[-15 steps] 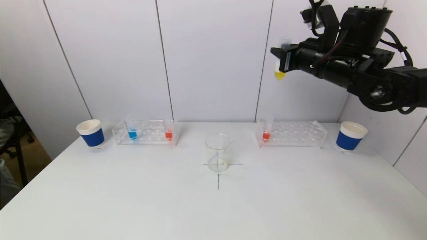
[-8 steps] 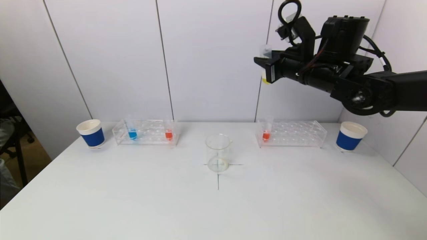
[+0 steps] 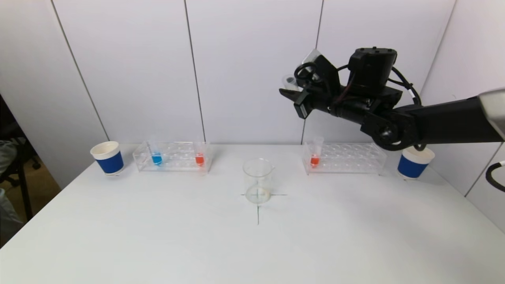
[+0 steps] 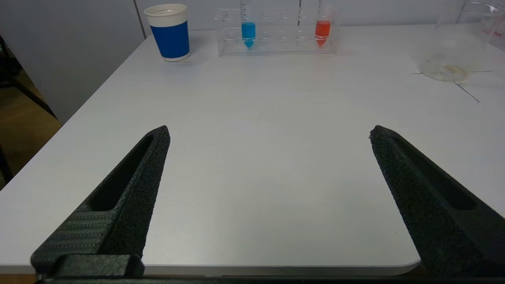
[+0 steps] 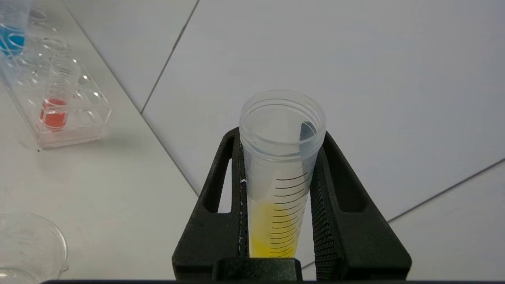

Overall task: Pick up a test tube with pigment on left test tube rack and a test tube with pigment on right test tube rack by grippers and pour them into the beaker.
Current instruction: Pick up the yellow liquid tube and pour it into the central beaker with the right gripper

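My right gripper is shut on a clear test tube with yellow pigment and holds it high above the table, up and to the right of the empty glass beaker. The tube's open mouth points left. The left rack holds a blue tube and a red tube. The right rack holds a red tube. My left gripper is open and empty, low over the table's near left edge, out of the head view.
A blue paper cup stands left of the left rack and another right of the right rack. A black cross is marked on the white table under the beaker. A panelled wall runs behind the racks.
My right arm has swung left and down with the yellow tube, towards the space above the beaker. The tube has tipped partway from upright, mouth leftward.
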Robot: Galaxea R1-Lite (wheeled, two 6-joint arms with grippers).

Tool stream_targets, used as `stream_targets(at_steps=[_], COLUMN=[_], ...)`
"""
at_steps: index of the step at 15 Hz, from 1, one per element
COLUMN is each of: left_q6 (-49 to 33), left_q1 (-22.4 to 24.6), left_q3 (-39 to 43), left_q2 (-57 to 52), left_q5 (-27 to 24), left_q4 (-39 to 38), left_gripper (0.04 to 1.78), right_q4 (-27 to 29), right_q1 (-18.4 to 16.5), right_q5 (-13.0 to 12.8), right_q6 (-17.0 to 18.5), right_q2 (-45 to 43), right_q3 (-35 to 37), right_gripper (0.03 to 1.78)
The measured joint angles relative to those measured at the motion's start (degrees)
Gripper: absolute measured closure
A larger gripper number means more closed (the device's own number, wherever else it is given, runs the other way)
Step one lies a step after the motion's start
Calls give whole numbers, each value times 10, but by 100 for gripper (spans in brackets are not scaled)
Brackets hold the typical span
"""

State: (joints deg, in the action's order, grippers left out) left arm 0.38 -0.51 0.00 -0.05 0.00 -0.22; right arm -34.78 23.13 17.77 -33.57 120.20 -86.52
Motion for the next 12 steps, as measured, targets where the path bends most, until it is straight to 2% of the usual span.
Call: stream_targets(at_steps=[2,6,12], left_q6=[1,0,1], left_q1=[0,0,0], left_q3=[0,0,0], left_q2=[0,0,0], left_q5=[0,0,0], left_q4=[0,0,0], left_gripper=[5,5,5], right_q4=[-2,-15,-195], right_q1=[4,7,16], right_q5=[24,55,99], right_q6=[-15,-83,-98], right_q2=[12,36,99], right_q3=[1,2,28], right_gripper=[131,131,131])
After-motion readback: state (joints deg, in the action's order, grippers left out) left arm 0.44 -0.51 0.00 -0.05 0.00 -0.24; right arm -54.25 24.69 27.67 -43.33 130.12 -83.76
